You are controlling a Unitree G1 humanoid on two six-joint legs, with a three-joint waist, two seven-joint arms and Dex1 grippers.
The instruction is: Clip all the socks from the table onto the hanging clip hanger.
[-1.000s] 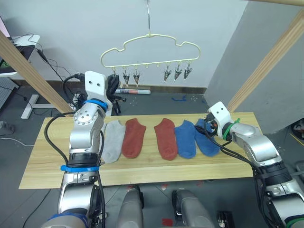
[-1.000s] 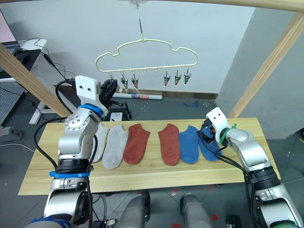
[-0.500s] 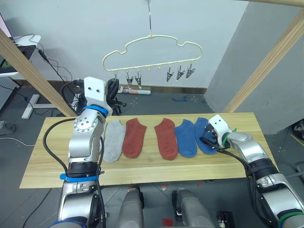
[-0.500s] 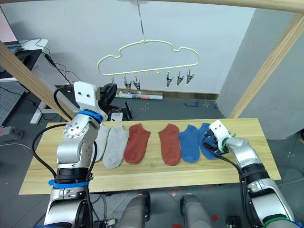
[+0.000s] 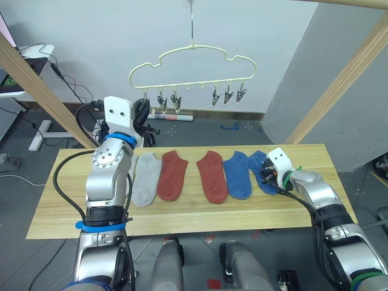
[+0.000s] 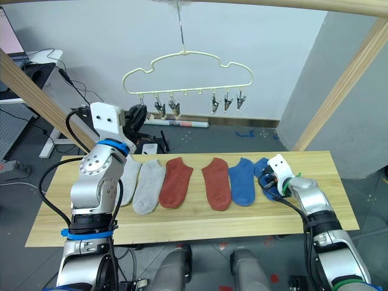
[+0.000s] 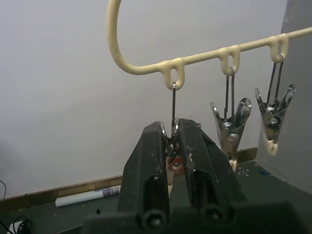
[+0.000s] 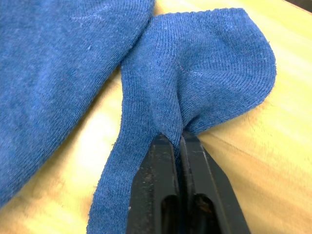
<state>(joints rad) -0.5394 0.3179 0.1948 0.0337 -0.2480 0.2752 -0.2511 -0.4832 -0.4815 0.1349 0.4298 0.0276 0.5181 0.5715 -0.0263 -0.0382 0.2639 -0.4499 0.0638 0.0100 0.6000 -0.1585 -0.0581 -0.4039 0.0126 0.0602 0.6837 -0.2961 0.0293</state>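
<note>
Six short fabric ankle socks lie in a row on the long light wooden plank surface (image 5: 182, 221). In order from the robot's left: a light grey sock mostly hidden behind the left arm, a second light grey sock (image 5: 144, 179), two rust red socks (image 5: 172, 175) (image 5: 212, 176), a blue sock (image 5: 237, 176), and an outermost blue sock (image 8: 195, 83) at the right end.

The right pincer (image 8: 178, 146) is pressed together, pinching a raised fold of the outermost blue sock, which rests on the surface.

The thin pale-yellow cloud-shaped wire clip hanger (image 5: 193, 65) hangs by its hook above and behind the row. Six small metal clips hang along its bottom bar.

The left pincer (image 7: 170, 141) is raised to the bar's left end, pressed together on the endmost metal clip (image 7: 173, 146).
</note>
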